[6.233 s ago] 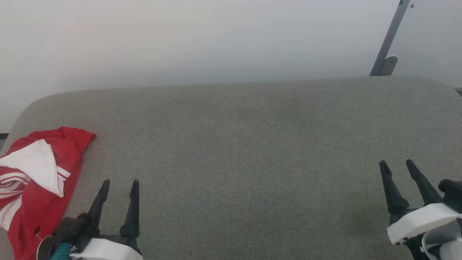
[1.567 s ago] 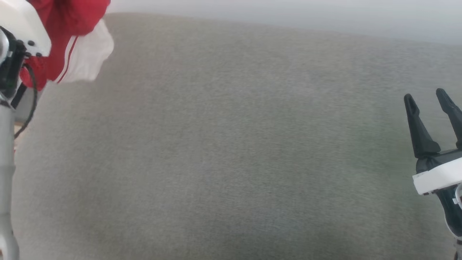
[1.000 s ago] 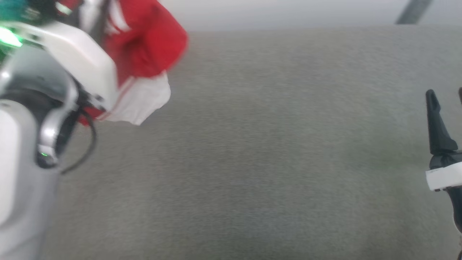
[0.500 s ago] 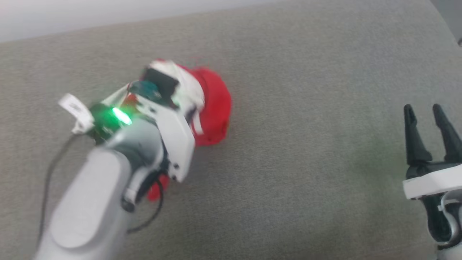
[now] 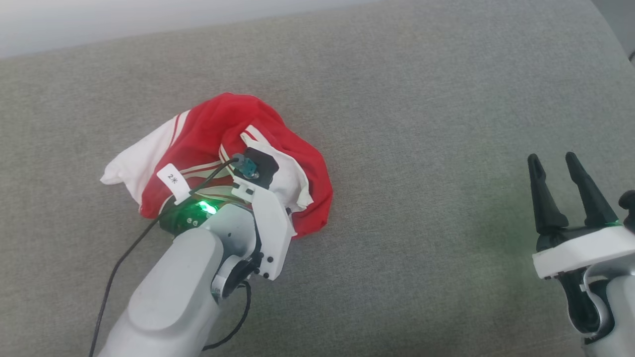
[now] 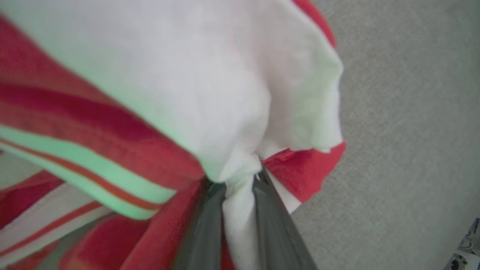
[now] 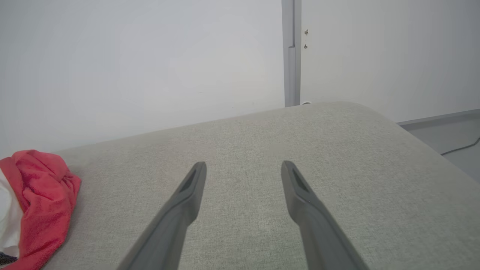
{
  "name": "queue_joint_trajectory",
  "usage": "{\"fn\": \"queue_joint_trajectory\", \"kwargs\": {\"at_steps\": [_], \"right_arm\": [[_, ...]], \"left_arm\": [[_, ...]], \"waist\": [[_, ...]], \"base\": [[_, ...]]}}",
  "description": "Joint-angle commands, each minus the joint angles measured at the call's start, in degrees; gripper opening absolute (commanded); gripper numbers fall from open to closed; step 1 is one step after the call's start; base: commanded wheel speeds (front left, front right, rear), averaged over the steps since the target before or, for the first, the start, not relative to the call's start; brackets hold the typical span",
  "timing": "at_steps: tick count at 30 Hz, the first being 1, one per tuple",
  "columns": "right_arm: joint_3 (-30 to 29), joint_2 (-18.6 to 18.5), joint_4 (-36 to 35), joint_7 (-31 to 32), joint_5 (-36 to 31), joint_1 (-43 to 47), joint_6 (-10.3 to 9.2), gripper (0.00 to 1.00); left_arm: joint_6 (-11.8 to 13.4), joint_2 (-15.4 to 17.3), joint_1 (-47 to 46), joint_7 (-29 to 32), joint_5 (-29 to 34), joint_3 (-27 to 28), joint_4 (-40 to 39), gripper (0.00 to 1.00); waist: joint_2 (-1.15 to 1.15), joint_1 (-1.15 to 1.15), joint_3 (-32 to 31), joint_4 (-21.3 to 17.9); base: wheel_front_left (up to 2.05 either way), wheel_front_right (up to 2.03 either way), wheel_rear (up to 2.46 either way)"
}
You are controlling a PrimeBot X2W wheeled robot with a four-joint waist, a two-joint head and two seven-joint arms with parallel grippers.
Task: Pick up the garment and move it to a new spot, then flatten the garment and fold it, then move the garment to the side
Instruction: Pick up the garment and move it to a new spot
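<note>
The garment (image 5: 218,126), red with white sleeves and striped trim, lies bunched on the grey cushion left of centre in the head view. My left arm reaches down into it from the lower left, and the wrist hides the fingers there. In the left wrist view my left gripper (image 6: 238,183) is shut on a pinch of white cloth of the garment (image 6: 210,86). My right gripper (image 5: 554,163) hovers open at the right, well apart from the garment. In the right wrist view my right gripper (image 7: 243,168) has nothing between its fingers, and the garment (image 7: 41,195) sits at the left edge.
The grey upholstered surface (image 5: 421,124) stretches wide between the garment and my right gripper. Its back edge meets a pale wall (image 7: 142,60). A grey post (image 7: 291,52) stands behind the far right corner. A black cable (image 5: 124,258) hangs beside my left forearm.
My left arm has carried the garment from the upper left and lowered it onto the cushion, where it now lies bunched with a pinch of it still between my left fingers. The head camera has shifted. My right gripper stays open.
</note>
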Motion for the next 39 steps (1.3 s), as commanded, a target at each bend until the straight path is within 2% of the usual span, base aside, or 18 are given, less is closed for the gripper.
{"fn": "queue_joint_trajectory", "kwargs": {"at_steps": [1, 2, 3, 4, 12, 24, 35, 39], "right_arm": [[0.36, -0.23, 0.25, -0.42, 0.38, -1.01, 0.0, 1.0], [0.57, -0.52, 0.45, -0.48, 0.4, -1.13, 0.0, 1.0], [0.77, -0.73, 0.62, -0.54, 0.43, -1.17, 0.0, 1.0], [0.94, -0.92, 0.82, -0.55, 0.45, -1.17, 0.0, 1.0], [0.85, -2.15, 1.59, -0.2, 0.3, 0.11, 0.0, 1.0], [-1.63, -2.41, 0.96, 1.51, -1.01, 3.19, 0.0, 1.0], [-4.67, -1.38, 0.61, 2.93, -2.52, 6.95, 0.0, 1.0], [-6.0, -0.85, 0.3, 3.38, -3.04, 8.25, 0.0, 1.0]], "left_arm": [[-0.83, -0.73, 2.19, 0.41, -0.99, -1.54, 3.79, 0.0], [-1.18, -1.23, 1.88, 0.0, -0.97, -1.8, 5.01, 0.0], [-1.47, -1.6, 1.59, -0.5, -1.08, -2.05, 5.88, 0.4], [-1.83, -2.15, 1.33, -1.09, -1.49, -2.01, 6.62, 1.0], [-3.6, -2.08, -1.31, -7.76, -4.29, 0.59, 4.03, 1.0], [-4.66, 5.47, 4.2, -23.24, -5.02, 6.48, -4.49, 1.0], [-2.23, 10.68, 14.95, -35.27, -5.36, 13.03, -9.33, 1.0], [-0.19, 11.64, 19.94, -37.96, -6.25, 15.7, -11.14, 1.0]], "waist": [[0.0, 0.0, -0.28, 0.4], [0.0, 0.0, -0.48, 0.62], [0.0, 0.0, -0.71, 0.85], [0.0, 0.0, -1.0, 1.12], [0.0, 0.0, -4.98, 4.14], [0.0, 0.0, -10.47, 9.62], [0.0, 0.0, -14.34, 13.91], [0.0, 0.0, -15.53, 15.1]], "base": [[0.0, 0.0, 0.0], [0.0, 0.0, 0.0], [0.0, 0.0, 0.0], [0.0, 0.0, 0.0], [0.0, 0.0, 0.0], [0.0, 0.0, 0.0], [0.0, 0.0, 0.0], [0.0, 0.0, 0.0]]}}
